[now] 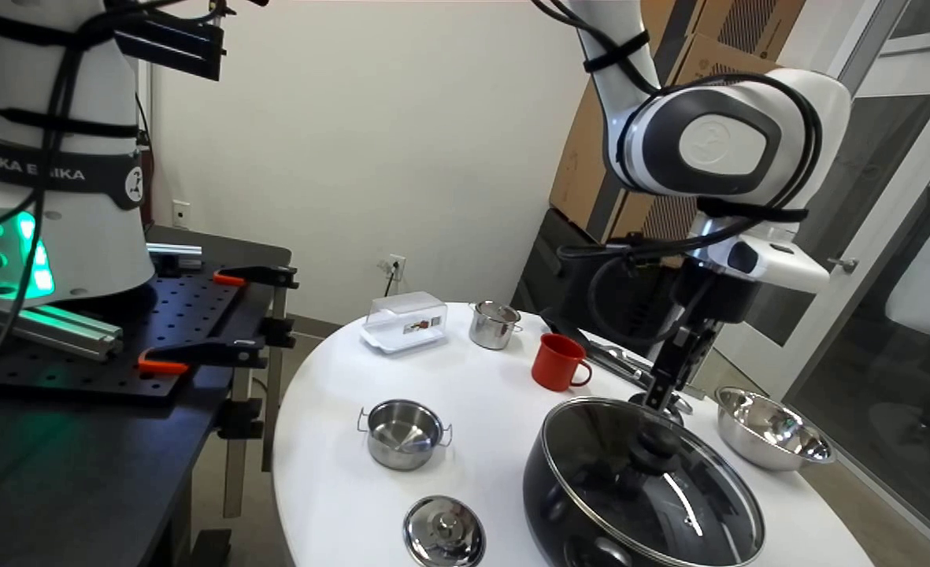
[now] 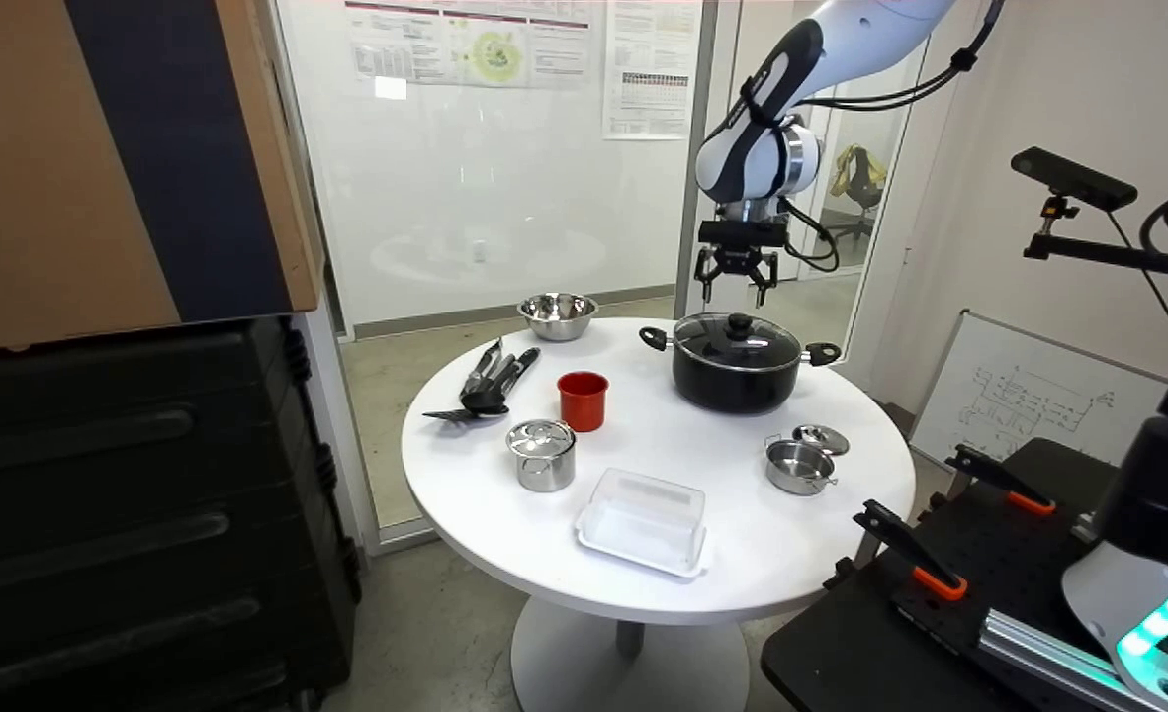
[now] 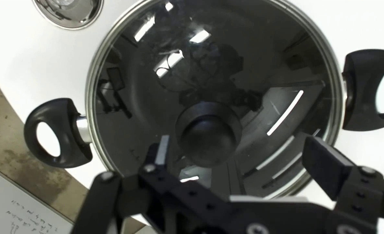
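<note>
My gripper (image 3: 239, 148) stands open with nothing between its fingers, above the big black pot (image 2: 732, 388). A glass lid with a steel rim (image 2: 776, 364) covers the pot. Nearest to the gripper is the round black lid knob (image 3: 209, 139), lying between the two fingers as the wrist view looks down, closer to the left one. No contact shows; in an exterior view a gap separates the fingertips (image 2: 762, 297) from the lid. Black handles (image 3: 53, 133) stick out on both sides. Beside the pot are a small steel pot (image 1: 404, 435) and its loose lid (image 1: 444, 531).
A red mug (image 1: 557, 362), a lidded steel pot (image 2: 544, 465) and a clear plastic box (image 2: 643, 524) share the round white table (image 2: 504, 554). Dark utensils (image 2: 490, 391) and a steel bowl (image 2: 558, 316) lie toward its edge. A dark bench with clamps (image 1: 205, 354) adjoins.
</note>
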You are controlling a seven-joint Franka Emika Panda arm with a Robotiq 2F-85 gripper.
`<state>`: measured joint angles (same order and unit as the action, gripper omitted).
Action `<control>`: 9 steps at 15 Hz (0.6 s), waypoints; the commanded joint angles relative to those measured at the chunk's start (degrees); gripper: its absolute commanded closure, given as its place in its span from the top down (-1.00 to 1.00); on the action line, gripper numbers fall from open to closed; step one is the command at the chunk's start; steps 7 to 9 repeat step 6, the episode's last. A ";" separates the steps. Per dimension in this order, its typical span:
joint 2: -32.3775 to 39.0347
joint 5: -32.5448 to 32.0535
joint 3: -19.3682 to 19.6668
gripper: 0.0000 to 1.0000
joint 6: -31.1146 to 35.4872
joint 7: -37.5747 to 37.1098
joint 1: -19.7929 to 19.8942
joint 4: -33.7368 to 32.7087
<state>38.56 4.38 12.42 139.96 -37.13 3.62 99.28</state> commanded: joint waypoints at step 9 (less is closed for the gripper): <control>-2.86 -1.19 0.26 1.00 3.83 0.44 -2.77 3.92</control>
